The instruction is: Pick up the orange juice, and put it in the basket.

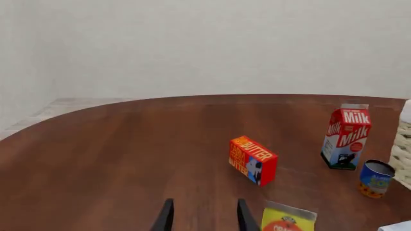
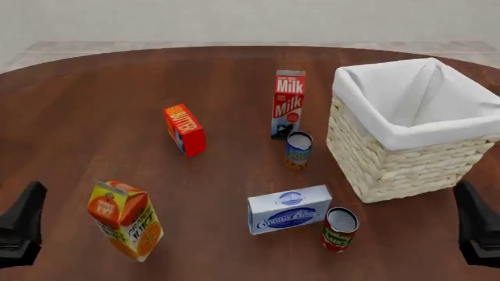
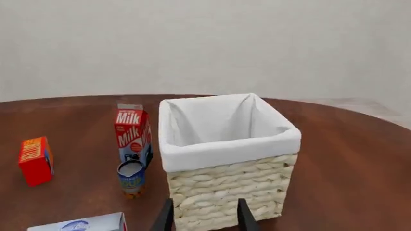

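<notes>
We see the orange juice [image 2: 125, 220] standing upright on the counter [image 2: 93, 117] near its front left, close to our left gripper [image 1: 202, 216], whose fingers stand apart and released with nothing between them; the basket [image 2: 406, 158] sits at the right, well apart from the carton; our right gripper [image 3: 202, 216] is likewise spread and empty, facing the basket's wicker wall; between carton and basket lie a butter box [image 2: 184, 129], a milk carton [image 2: 287, 104], a blue can [image 2: 298, 149], a blue-and-white box [image 2: 290, 209] and a red can [image 2: 339, 229].
</notes>
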